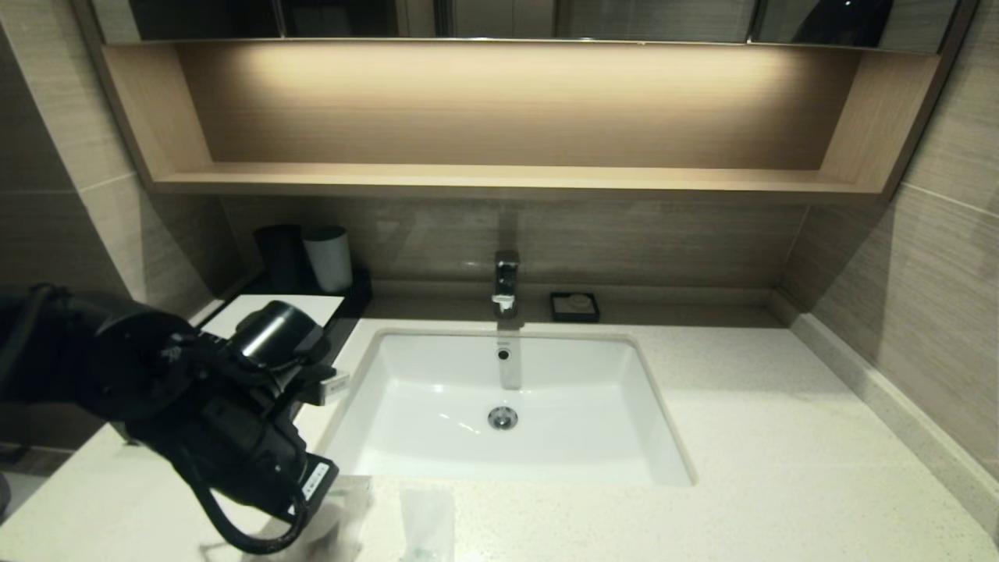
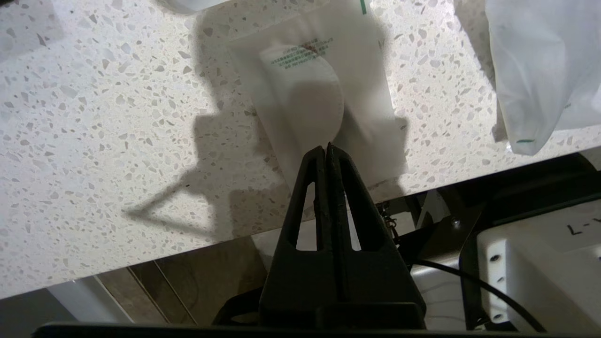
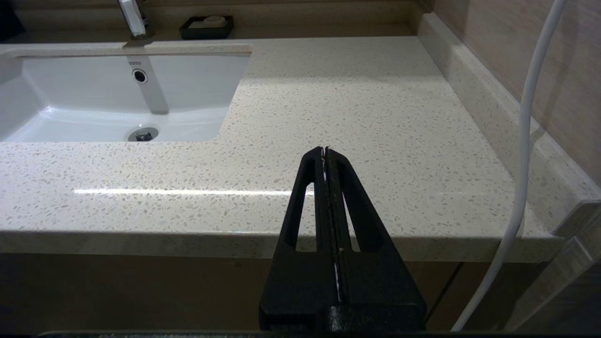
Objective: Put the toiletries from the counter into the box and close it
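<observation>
My left gripper is shut and empty, its tips just above a flat translucent sachet with a round pad inside, near the counter's front edge. A second translucent sachet lies beside it; it also shows in the head view. The slim stick pack is not clearly in view. The black box with its white top panel stands at the back left of the counter, partly hidden by my left arm. My right gripper is shut and empty, in front of the counter's front edge on the right.
The white sink basin is set in the middle, with the faucet behind it. A black soap dish sits by the back wall. A grey cup and a dark cup stand behind the box. A wooden shelf hangs above.
</observation>
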You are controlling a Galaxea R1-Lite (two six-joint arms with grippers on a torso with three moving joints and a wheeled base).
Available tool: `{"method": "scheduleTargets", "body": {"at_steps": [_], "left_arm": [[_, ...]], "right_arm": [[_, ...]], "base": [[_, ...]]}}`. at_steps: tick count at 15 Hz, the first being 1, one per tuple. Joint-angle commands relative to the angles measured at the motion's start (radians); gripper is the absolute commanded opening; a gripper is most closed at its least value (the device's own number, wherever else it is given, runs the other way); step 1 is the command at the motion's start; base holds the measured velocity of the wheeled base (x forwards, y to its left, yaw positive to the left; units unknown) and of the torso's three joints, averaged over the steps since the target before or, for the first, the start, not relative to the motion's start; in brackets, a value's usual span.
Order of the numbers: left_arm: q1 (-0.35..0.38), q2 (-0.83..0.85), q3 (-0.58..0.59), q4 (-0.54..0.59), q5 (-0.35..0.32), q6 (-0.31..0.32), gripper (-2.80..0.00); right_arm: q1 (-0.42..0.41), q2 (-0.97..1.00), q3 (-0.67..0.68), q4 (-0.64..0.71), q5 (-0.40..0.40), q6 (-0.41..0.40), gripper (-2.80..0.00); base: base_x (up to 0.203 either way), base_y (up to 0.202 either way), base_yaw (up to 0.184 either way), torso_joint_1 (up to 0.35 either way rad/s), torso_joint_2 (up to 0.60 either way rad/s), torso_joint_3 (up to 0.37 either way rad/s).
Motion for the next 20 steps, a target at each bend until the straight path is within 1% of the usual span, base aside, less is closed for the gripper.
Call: {"method": "scheduleTargets", "body": {"at_steps": [1,8,10,12,13,14,16,18,20], "left_arm": [[0.043,-0.023,0.026,0.0,-0.02,0.07,-2.8],[0.042,-0.017,0.027,0.0,-0.02,0.079,-2.8],[0.043,-0.017,0.029,-0.007,-0.02,0.135,-2.8],[0.043,-0.013,0.036,-0.029,-0.022,0.146,-2.8],[0.043,-0.009,0.041,-0.037,-0.023,0.154,0.0],[0.043,-0.004,0.052,-0.048,-0.028,0.172,0.0],[0.043,-0.003,0.081,-0.083,-0.068,0.204,0.0],[0.043,-0.002,0.101,-0.114,-0.091,0.22,0.0],[0.043,0.004,0.106,-0.129,-0.094,0.231,0.0]], "right_arm": [[0.0,0.001,0.0,0.0,0.0,0.0,-2.8],[0.0,0.001,0.0,-0.001,0.0,0.0,-2.8],[0.0,0.001,0.0,0.001,0.0,0.0,-2.8],[0.0,0.001,0.0,0.001,0.0,0.0,-2.8],[0.0,0.001,0.0,0.0,0.0,0.0,-2.8],[0.0,0.001,0.0,-0.001,0.0,0.0,-2.8],[0.0,0.001,0.0,-0.001,0.0,0.0,-2.8],[0.0,0.001,0.0,-0.001,0.0,0.0,-2.8],[0.0,0.001,0.0,0.0,0.0,0.0,-2.8]], "base": [[0.0,0.0,0.0,0.0,0.0,0.0],[0.0,0.0,0.0,0.0,0.0,0.0],[0.0,0.0,0.0,0.0,0.0,0.0],[0.0,0.0,0.0,0.0,0.0,0.0],[0.0,0.0,0.0,0.0,0.0,0.0],[0.0,0.0,0.0,0.0,0.0,0.0],[0.0,0.0,0.0,0.0,0.0,0.0],[0.0,0.0,0.0,0.0,0.0,0.0],[0.0,0.0,0.0,0.0,0.0,0.0]]}}
